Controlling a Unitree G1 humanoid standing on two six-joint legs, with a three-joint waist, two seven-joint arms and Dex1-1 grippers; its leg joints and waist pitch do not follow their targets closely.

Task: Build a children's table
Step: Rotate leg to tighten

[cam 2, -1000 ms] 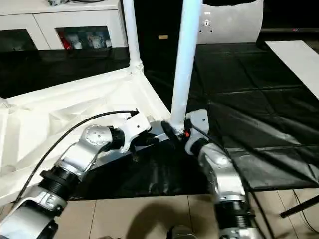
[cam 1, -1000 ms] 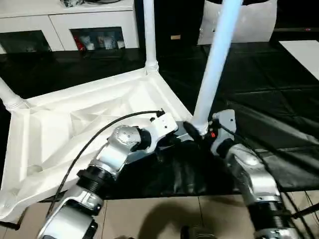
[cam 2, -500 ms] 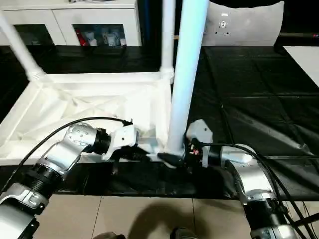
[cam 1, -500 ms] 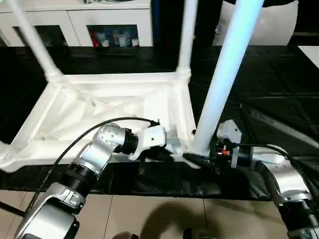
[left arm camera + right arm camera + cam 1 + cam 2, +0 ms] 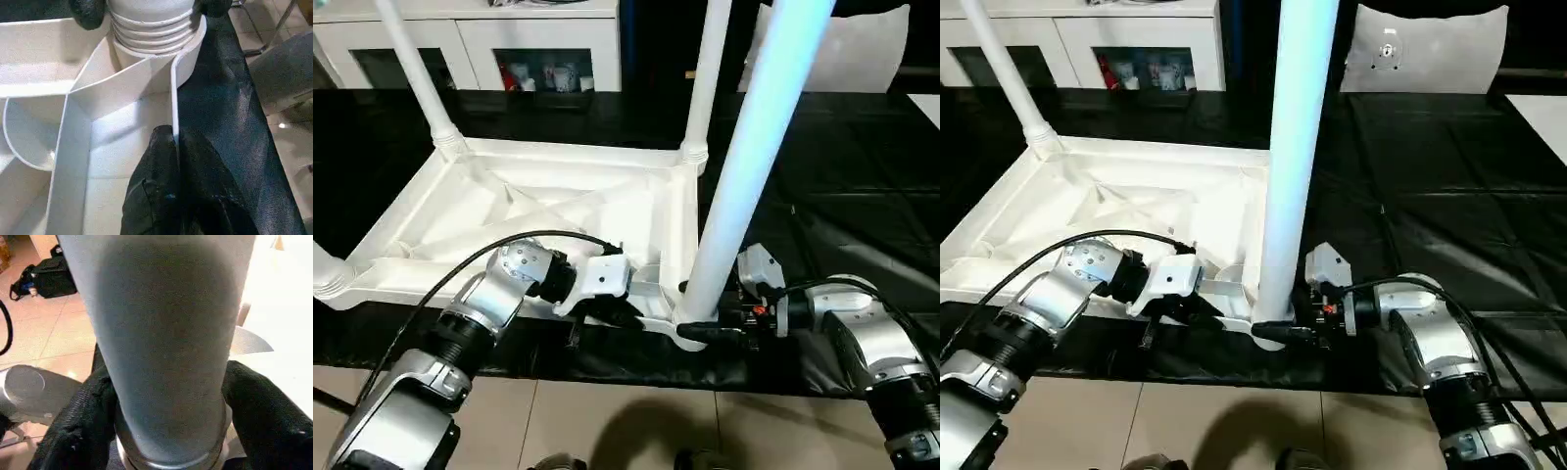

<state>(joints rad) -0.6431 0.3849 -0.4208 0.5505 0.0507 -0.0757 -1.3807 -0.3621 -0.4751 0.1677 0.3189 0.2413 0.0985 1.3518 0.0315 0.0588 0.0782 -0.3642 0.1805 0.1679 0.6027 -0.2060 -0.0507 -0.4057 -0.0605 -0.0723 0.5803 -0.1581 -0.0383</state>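
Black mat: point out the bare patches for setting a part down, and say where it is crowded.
Free: the black mat right of the table top. Crowded: the near corner, where the left gripper pinches the rim and the right gripper clasps the leg.

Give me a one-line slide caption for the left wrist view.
Left tool pinching the thin rim of the white plastic table top beside the threaded white leg in its corner socket.

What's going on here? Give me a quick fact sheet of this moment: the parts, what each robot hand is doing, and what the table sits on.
table top: upside down, ribbed underside up
legs standing in far corners: two, far-left leg, far-right leg
near leg: upright in near corner socket
right gripper: closed around near leg's base
left gripper: pinching table top's rim by that socket
surface: black mat
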